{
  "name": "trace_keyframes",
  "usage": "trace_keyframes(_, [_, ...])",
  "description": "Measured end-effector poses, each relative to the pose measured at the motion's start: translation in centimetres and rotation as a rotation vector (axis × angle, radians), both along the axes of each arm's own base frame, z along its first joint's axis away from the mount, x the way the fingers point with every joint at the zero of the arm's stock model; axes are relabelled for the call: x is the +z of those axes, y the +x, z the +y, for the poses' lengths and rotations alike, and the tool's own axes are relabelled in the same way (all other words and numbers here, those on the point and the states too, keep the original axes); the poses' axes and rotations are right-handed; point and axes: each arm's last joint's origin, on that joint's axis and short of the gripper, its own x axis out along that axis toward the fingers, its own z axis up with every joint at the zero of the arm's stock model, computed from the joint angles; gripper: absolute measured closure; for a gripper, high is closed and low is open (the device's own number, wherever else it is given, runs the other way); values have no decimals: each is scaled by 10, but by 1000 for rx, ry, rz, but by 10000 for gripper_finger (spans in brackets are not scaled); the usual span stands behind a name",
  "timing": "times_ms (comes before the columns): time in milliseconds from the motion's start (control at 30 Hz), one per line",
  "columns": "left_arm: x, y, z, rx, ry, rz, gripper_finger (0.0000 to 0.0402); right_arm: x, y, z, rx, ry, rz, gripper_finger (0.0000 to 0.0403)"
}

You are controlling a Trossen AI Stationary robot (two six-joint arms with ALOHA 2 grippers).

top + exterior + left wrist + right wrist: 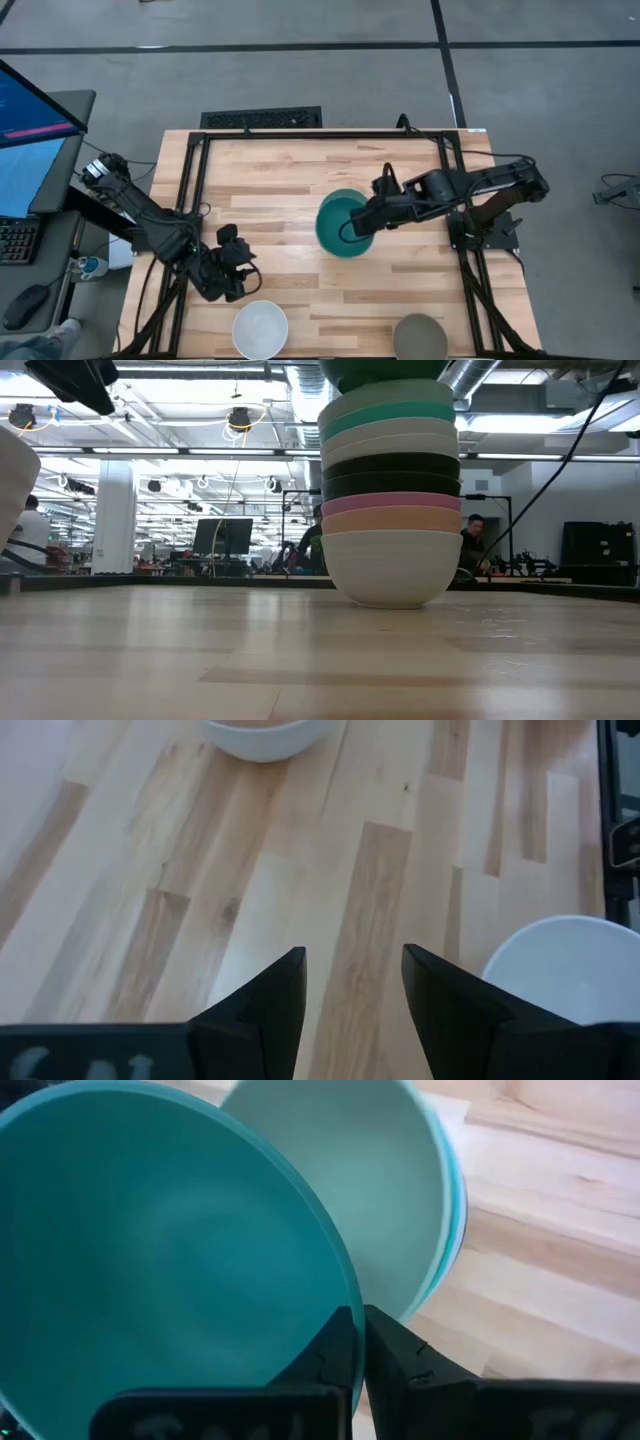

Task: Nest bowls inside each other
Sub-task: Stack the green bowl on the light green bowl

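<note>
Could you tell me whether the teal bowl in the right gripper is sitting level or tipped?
Tipped: the teal bowl slants over the stack, pinched by the right gripper.

A teal bowl (pixel 342 224) is gripped at its rim by the right hand (pixel 358 226), mid-frame, over the table (pixel 300 170).

We see table (pixel 300 170): pale wood planks, smooth, light sheen. Teal bowl (pixel 150 1250): smooth, matt, plastic-like. Stack of bowls (pixel 391 500): smooth walls, soft sheen. Table frame (pixel 195 170): black metal. Right gripper (pixel 358 1342) fingers: dark matt plastic.
</note>
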Motion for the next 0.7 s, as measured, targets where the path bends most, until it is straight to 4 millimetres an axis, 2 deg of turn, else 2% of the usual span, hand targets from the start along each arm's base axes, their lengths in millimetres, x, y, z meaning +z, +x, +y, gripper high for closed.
trace_keyframes(233, [0, -3, -2, 0, 37, -10, 244, -10, 10, 2, -7, -31, 30, 367])
trace_keyframes(500, [0, -4, -1, -9, 50, -6, 244, -10, 5, -13, -77, -74, 80, 351])
trace_keyframes(700, [-1, -4, 0, -12, 68, 0, 244, -10, 5, -14, -79, -56, 83, 350])
